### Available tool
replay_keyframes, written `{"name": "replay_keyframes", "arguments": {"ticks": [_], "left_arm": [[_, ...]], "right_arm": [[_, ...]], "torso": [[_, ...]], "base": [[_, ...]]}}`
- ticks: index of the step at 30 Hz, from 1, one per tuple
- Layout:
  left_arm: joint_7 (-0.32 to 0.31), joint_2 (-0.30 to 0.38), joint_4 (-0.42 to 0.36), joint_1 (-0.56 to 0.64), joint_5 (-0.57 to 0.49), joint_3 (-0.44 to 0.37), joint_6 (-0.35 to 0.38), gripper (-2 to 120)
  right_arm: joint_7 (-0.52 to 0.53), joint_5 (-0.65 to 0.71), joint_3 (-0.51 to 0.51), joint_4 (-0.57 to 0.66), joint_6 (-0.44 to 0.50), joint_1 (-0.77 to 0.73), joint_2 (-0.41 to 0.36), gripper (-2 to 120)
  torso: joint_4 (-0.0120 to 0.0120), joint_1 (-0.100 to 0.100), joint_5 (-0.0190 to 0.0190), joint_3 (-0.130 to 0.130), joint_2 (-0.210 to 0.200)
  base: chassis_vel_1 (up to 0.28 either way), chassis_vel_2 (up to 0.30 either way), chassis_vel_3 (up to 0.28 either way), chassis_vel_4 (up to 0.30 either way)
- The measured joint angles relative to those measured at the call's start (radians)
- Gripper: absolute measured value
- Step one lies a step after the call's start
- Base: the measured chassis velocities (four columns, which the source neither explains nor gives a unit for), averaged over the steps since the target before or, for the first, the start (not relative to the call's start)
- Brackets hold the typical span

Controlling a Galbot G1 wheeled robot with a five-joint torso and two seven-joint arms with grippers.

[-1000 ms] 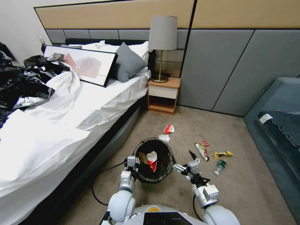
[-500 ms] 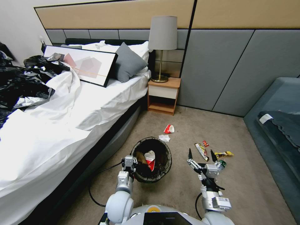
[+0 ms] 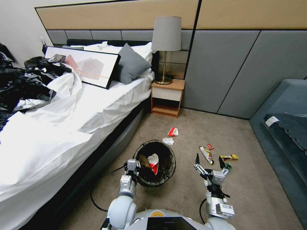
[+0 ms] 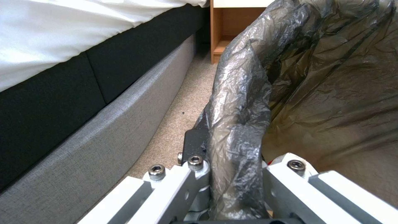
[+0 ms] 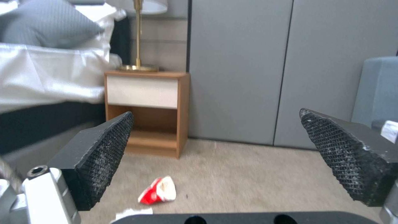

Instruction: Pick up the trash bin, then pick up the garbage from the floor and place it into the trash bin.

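Observation:
The trash bin (image 3: 173,166), lined with a black bag, is held just off the carpet. My left gripper (image 3: 132,166) is shut on its near-left rim; in the left wrist view the left gripper (image 4: 234,174) clamps the bag-covered rim (image 4: 238,118). A red-and-white cup (image 3: 154,163) lies inside. My right gripper (image 3: 209,161) hangs open to the bin's right, over a striped wrapper (image 3: 206,155), a yellow wrapper (image 3: 229,157) and a partly hidden bottle (image 3: 227,166). Farther off lie a cup (image 3: 173,131), a tissue (image 3: 168,141) and a small red wrapper (image 3: 210,146). Between the right gripper's (image 5: 215,115) fingers the cup (image 5: 157,193) shows.
The bed (image 3: 64,127) runs along the left, with black plastic sheets (image 3: 22,83) on it. A nightstand (image 3: 167,97) with a lamp stands against the far wall. A blue sofa (image 3: 281,134) borders the right. A black cable (image 3: 96,191) loops from my left arm over the carpet near the bed.
My right gripper has swung right, away from the bin, to above the wrappers and bottle. The bin in my left gripper has shifted slightly left.

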Motion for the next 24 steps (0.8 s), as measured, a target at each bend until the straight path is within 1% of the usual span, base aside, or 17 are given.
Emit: {"name": "replay_keyframes", "arguments": {"ticks": [4, 19, 24], "left_arm": [[0.0, -0.002, 0.001, 0.0, 0.003, 0.002, 0.0, 1], [0.0, -0.005, 0.002, 0.003, 0.009, 0.005, 0.0, 1], [0.001, -0.007, 0.004, 0.003, 0.01, 0.007, 0.0, 1]], "right_arm": [[-0.005, -0.007, 0.012, -0.002, 0.02, 0.012, 0.0, 100], [-0.005, -0.012, 0.002, -0.022, 0.017, 0.026, 0.002, 100], [-0.006, -0.008, 0.001, -0.024, 0.016, 0.026, 0.002, 100]], "torso": [[0.0001, 0.0, 0.0, 0.0, 0.0], [0.0, 0.0, 0.0001, 0.0, 0.0], [0.0, 0.0, 0.0, 0.0, 0.0]], "base": [[0.0, 0.0, 0.0, 0.0], [0.0, 0.0, 0.0, 0.0], [-0.048, 0.077, 0.076, -0.058]]}}
